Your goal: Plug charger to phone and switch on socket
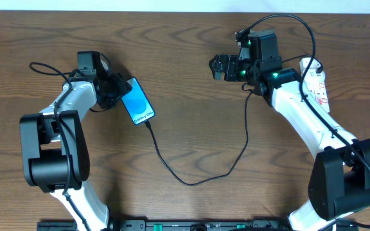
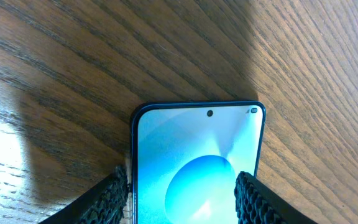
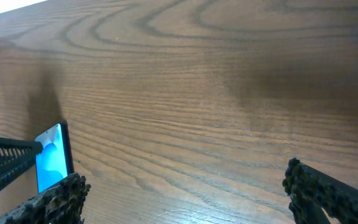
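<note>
Charger (image 1: 185,181) looks plugged in already, so the socket (image 1: 318,82) switch is what's left imo. Left hand (image 2: 182,182) has the phone (image 2: 197,143) right between its fingers. Can't tell if it's clamped or loose, so I'd pull off straight to avoid tugging the plug. Right hand (image 3: 182,183) is spread wide over bare bench (image 1: 185,38), with the socket behind it, beside its arm.

The table (image 2: 73,56) under the left tool (image 2: 181,174) was dark wood with bold grain and a faint sheen. Close by that tool's knobbly, matt black fingers (image 2: 114,196), the phone (image 2: 197,143) showed a smooth, glossy glass face in a dark polished frame.
</note>
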